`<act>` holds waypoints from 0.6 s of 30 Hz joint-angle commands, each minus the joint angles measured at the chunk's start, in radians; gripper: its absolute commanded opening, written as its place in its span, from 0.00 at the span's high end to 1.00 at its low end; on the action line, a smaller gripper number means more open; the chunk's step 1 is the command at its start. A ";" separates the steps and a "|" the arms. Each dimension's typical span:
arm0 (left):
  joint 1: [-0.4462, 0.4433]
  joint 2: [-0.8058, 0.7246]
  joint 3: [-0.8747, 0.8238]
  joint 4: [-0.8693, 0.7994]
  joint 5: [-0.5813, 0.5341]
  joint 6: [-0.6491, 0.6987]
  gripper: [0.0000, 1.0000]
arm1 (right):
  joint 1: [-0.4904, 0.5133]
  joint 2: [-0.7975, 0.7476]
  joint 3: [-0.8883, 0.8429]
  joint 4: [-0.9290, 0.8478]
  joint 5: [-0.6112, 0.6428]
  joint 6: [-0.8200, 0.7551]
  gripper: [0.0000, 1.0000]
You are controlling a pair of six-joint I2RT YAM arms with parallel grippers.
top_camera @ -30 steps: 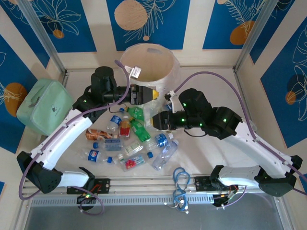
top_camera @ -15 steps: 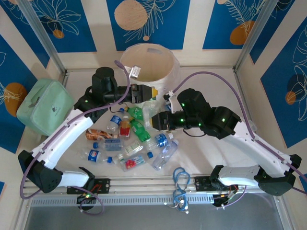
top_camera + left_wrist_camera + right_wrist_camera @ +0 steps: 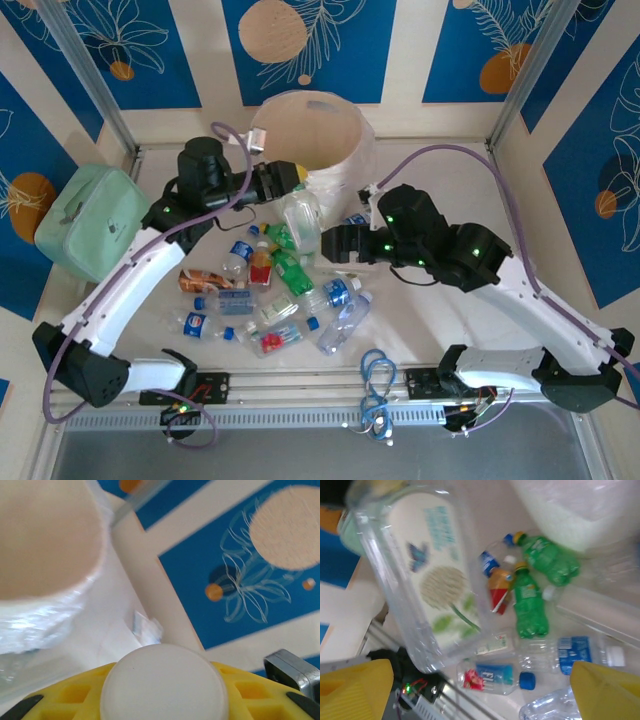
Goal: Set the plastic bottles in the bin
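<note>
Beside your tall round cream-white plastic bin (image 3: pixel 338 160), your left claw (image 3: pixel 288 178) meets a clear white-labelled plastic bottle (image 3: pixel 302 212); whether it grips cannot be told. Your right claw (image 3: pixel 478 674) is released, fingers wide. More small plastic bottles (image 3: pixel 275 290) litter the white table (image 3: pixel 420 320).

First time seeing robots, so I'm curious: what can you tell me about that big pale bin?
The bin is a tall, round, cream-white plastic tub, open-topped, with a handle slot near its far rim and a clear liner bag draped down its outside. It stands upright at the far edge of the table.
</note>
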 commanded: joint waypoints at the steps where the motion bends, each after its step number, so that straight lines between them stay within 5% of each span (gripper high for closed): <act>1: 0.036 -0.089 -0.021 -0.015 -0.151 -0.029 0.59 | -0.065 -0.063 -0.037 -0.093 0.137 0.090 0.08; 10: 0.071 -0.239 -0.065 -0.122 -0.578 -0.054 0.58 | -0.346 -0.201 -0.271 -0.089 -0.075 0.233 0.08; 18: 0.099 -0.215 -0.047 -0.100 -0.560 -0.112 0.59 | -0.371 -0.203 -0.289 -0.088 -0.102 0.226 0.08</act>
